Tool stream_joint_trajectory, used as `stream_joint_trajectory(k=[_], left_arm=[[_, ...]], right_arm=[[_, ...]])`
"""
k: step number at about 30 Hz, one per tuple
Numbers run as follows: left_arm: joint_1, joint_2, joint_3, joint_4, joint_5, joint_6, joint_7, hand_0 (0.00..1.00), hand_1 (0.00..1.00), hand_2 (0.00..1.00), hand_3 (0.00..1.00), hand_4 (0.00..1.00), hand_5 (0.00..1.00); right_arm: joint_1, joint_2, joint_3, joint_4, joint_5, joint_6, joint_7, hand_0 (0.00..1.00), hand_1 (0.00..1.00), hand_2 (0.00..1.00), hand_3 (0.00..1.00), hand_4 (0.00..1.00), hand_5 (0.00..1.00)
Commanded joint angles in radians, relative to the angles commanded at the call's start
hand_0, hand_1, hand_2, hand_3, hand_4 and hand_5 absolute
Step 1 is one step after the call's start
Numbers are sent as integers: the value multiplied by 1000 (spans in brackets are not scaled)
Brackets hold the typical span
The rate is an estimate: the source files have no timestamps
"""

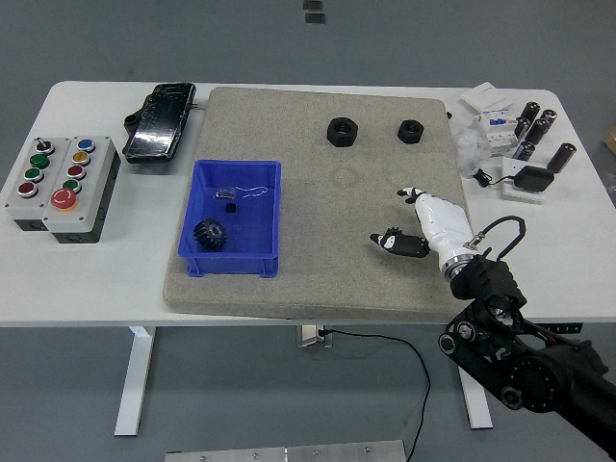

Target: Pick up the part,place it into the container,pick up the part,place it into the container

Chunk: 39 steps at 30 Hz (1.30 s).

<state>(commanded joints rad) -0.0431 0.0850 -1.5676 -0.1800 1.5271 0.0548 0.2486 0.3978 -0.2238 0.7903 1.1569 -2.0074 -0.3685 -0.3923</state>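
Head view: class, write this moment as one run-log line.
right robot hand: at small gear on mat, not yet grasped | big gear: in blue bin | left: not in view
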Motion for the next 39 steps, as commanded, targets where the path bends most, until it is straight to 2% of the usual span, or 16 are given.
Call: stream_joint_trajectory(k=[1,6,7,12,13,18,19,32,39], left_arm=[[0,0,0,0,0,0,0,668,634,534,595,687,342],[3,0,0,0,2,-1,2,668,634,534,595,687,342],[3,-1,0,0,1,-1,2,668,634,535,595,689,343],[1,0,-9,0,3,-12,-5,668,634,535,595,689,343],[1,0,-11,0,3,-15,-8,668,634,538,599,699,337],[-1,0,-12,0,-3,-22,-16,668,634,538,599,699,337],[-1,0,-12,0,-3,-22,-17,668,634,541,600,701,339],[0,-1,-2,0,-12,-20,-18,668,635,545,600,703,341],[-1,-1,0,0,-14,-15,-15,668,635,545,599,716,357]], right_arm=[[0,0,-2,-2,1,1,0,607,608,652,750,914,434],[-2,-3,-14,-16,0,5,1,607,608,652,750,914,434],[-3,-4,-17,-18,0,5,2,582,570,607,693,730,275],[-3,-7,-38,-29,-4,10,-1,582,570,607,693,730,275],[-2,-6,-43,-31,-8,11,-4,576,561,551,644,485,13],[0,-1,-48,-34,-25,-5,-12,576,561,551,644,485,13],[1,-1,-49,-34,-27,-9,-13,608,530,479,523,386,2],[6,2,-82,-48,-18,-32,-2,617,539,471,528,410,2],[72,13,-132,-13,-18,-39,-5,617,541,471,530,417,2]])
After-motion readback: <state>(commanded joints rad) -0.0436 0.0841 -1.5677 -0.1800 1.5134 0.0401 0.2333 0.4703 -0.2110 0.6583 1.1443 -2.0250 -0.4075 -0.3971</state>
